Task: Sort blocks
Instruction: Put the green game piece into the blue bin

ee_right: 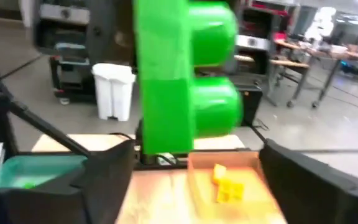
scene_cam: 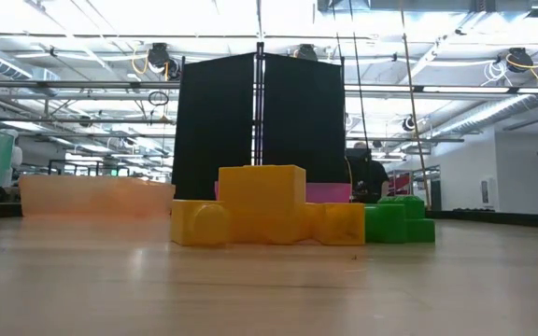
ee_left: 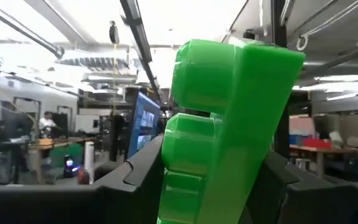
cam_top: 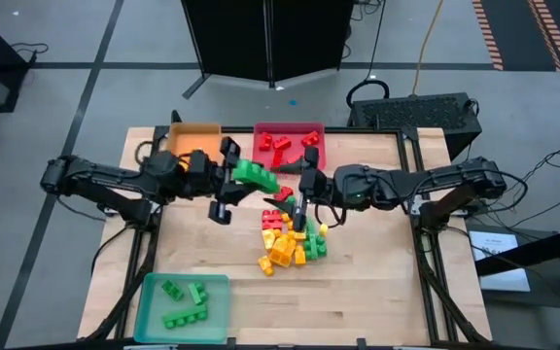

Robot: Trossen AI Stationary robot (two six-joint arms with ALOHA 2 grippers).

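Blocks (cam_top: 290,238) look light, hard and a bit slick, so pinch the flat sides, not the studs. From above, the pile sits mid-worktop (cam_top: 377,292); the left claw (cam_top: 233,180) is clamped on a long green block (cam_top: 257,176), and the right claw (cam_top: 301,199) hangs over the pile. Low view shows yellow and green blocks (scene_cam: 264,207), no arms. Left wrist confirms that grip. Right wrist shows its claw open by the same green brick (ee_right: 182,78), plus yellow bricks (ee_right: 227,184) in the orange tray (ee_right: 197,180).

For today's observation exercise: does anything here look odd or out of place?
Yes: one long green brick hangs in the air above the table, between the left gripper and the right gripper, apart from the unsorted pile.
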